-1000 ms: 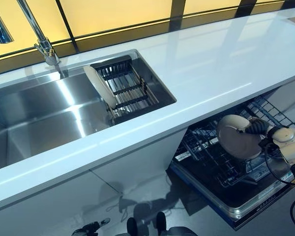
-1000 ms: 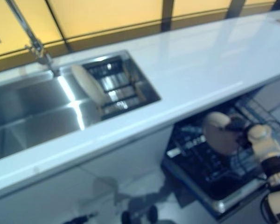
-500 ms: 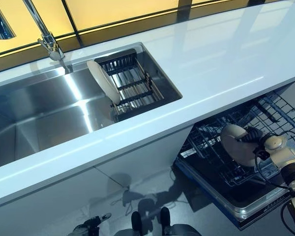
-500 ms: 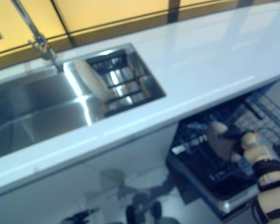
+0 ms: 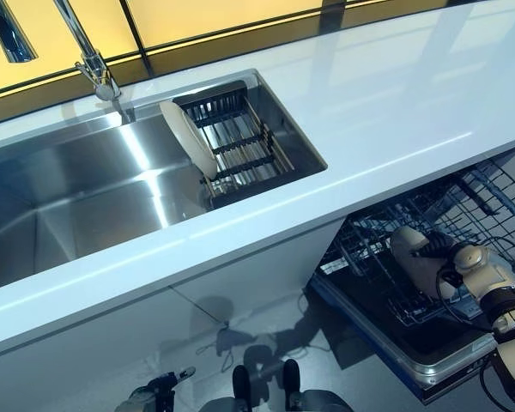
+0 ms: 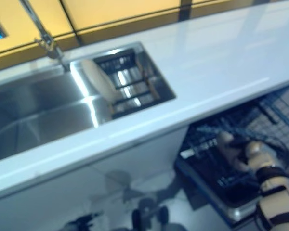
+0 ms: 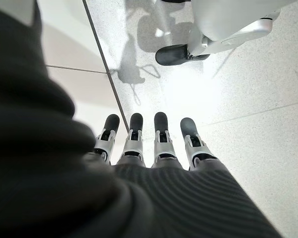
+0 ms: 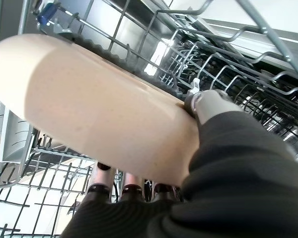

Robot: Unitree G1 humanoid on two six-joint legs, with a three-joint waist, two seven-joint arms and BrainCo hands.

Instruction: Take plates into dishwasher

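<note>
My right hand (image 5: 453,263) is shut on a beige plate (image 5: 415,256), with the thumb (image 8: 212,103) on its face and the fingers under its rim. It holds the plate (image 8: 99,109) on edge, low among the wires of the dishwasher's lower rack (image 5: 379,230). A second beige plate (image 5: 187,137) stands on edge in the dish rack (image 5: 245,142) inside the sink. My left hand (image 7: 154,144) hangs open by the floor, far from both plates, and also shows at the bottom of the left eye view (image 5: 150,399).
The dishwasher stands open under the white counter (image 5: 395,103), with its door (image 5: 429,365) folded down to the floor. The steel sink (image 5: 69,197) lies to the left with a faucet (image 5: 99,73) behind it. White cabinet fronts (image 5: 154,335) run below the counter.
My right hand has lowered the plate further down into the dishwasher's lower rack. The camera has shifted a little. The plate in the sink has not moved.
</note>
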